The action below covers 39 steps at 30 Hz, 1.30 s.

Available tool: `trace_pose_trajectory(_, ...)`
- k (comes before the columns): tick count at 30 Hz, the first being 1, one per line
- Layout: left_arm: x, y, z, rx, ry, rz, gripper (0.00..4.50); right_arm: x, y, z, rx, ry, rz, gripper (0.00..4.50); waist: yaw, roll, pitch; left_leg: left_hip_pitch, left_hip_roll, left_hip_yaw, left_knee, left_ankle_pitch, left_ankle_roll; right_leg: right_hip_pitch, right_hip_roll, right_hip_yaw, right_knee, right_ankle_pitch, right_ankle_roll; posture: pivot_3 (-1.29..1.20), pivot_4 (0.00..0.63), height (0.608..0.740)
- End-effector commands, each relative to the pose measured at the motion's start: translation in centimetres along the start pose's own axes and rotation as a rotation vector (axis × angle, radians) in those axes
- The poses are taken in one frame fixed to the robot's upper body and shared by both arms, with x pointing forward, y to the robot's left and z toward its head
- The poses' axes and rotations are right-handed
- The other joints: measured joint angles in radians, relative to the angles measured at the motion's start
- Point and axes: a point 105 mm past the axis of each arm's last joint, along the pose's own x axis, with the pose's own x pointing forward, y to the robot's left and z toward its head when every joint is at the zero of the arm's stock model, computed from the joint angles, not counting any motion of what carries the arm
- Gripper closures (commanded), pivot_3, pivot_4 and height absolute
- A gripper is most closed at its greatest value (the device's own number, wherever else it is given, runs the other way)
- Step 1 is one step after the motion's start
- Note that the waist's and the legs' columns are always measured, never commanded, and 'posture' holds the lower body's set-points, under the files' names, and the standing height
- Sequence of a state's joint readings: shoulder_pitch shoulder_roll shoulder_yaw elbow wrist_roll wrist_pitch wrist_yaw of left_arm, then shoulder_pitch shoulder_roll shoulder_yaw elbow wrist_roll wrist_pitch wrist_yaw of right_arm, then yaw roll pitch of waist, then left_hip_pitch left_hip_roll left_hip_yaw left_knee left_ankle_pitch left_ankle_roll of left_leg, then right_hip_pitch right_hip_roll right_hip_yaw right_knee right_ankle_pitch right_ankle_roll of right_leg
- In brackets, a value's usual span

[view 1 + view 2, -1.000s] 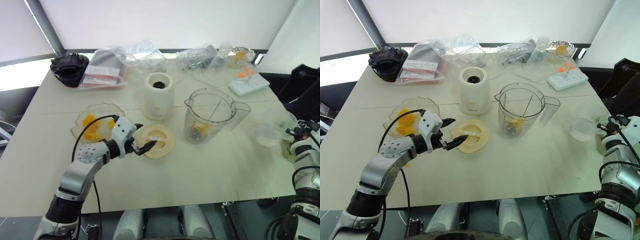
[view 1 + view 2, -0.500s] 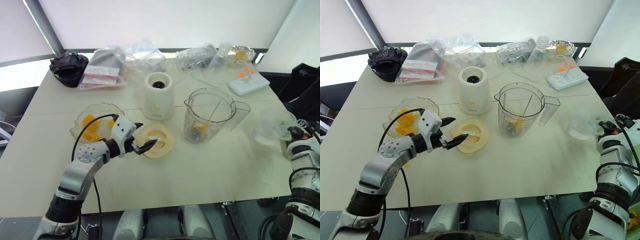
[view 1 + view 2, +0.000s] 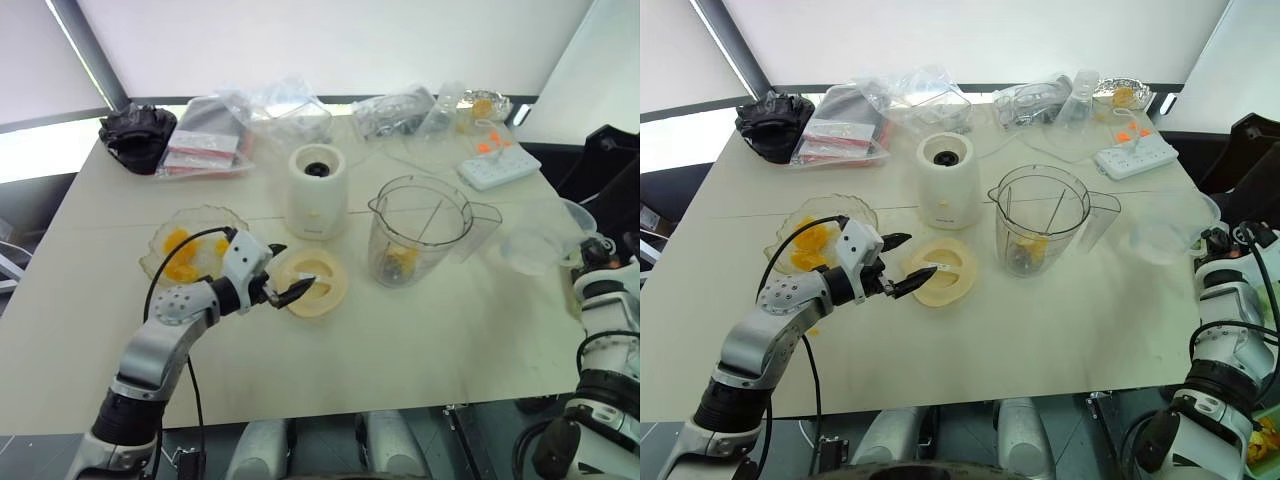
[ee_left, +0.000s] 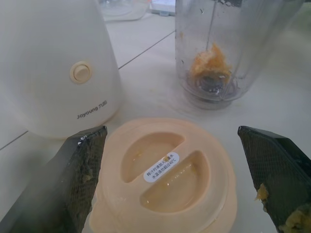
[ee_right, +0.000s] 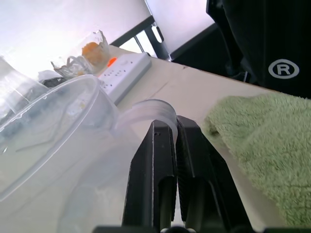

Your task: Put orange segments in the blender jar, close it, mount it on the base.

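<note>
The clear blender jar (image 3: 420,228) stands upright at the table's middle right, with orange segments (image 3: 402,260) at its bottom by the blade. To its left stands the cream base (image 3: 318,190). More orange segments (image 3: 180,252) lie in a scalloped glass bowl (image 3: 160,268). My left gripper (image 3: 294,270) is open, its fingers (image 4: 82,165) in the air above the flat cream lid (image 4: 167,167) lying in front of the base. Near the table's right edge, my right gripper (image 5: 171,125) is shut on the handle of a frosted measuring jug (image 3: 540,245), held tilted above the table.
A white power strip (image 3: 497,165), clear plastic bags (image 3: 285,110), a black bundle (image 3: 138,135) and a small glass dish (image 3: 485,105) line the back of the table. A green towel (image 5: 262,141) lies beside the right gripper.
My right gripper has lifted the frosted jug off the table, rolling and tilting it. The left gripper has stayed open above the lid.
</note>
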State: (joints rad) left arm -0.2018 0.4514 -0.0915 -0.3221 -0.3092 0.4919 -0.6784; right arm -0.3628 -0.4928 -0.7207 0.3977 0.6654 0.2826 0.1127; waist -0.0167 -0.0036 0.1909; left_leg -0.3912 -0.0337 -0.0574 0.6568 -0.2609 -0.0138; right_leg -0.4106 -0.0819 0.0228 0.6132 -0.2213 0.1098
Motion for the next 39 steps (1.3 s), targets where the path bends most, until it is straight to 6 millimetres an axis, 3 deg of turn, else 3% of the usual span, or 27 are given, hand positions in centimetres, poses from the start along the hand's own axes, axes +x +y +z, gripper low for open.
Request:
trace_pose_trajectory(1,-0.2,0.1,1.0,0.028,-0.044,-0.009,0.0,0.4,3.3,5.8,0.013,-0.163,0.102,4.46,0.0,0.001,0.001,0.0,0.0,0.0,0.0,0.0,0.0,0.0,0.0,0.0,0.0,0.0,0.0,0.0,0.15,0.74)
trace_pose_trajectory(13,0.9,-0.1,0.6,0.037,-0.055,-0.036,0.0,-0.1,10.5,11.6,-0.071,-0.241,0.332,4.46,0.003,0.004,0.003,0.0,-0.001,0.001,-0.006,0.0,0.0,-0.003,0.0,0.001,0.0,0.0,0.001,0.0,0.15,0.74)
trace_pose_trajectory(27,1.8,-0.2,0.8,0.041,-0.072,-0.057,0.0,-2.5,15.6,14.1,-0.273,-0.296,0.538,4.46,0.004,0.004,0.003,-0.001,-0.001,0.001,-0.008,0.0,0.0,-0.005,0.0,0.0,0.0,0.001,0.002,0.0,0.15,0.74)
trace_pose_trajectory(39,1.9,0.7,1.2,0.053,-0.087,-0.046,0.0,-4.9,17.2,13.9,-0.437,-0.333,0.628,4.46,0.005,0.004,0.003,-0.001,-0.001,0.001,-0.008,0.0,0.0,-0.005,0.0,0.0,0.0,0.001,0.002,0.0,0.15,0.74)
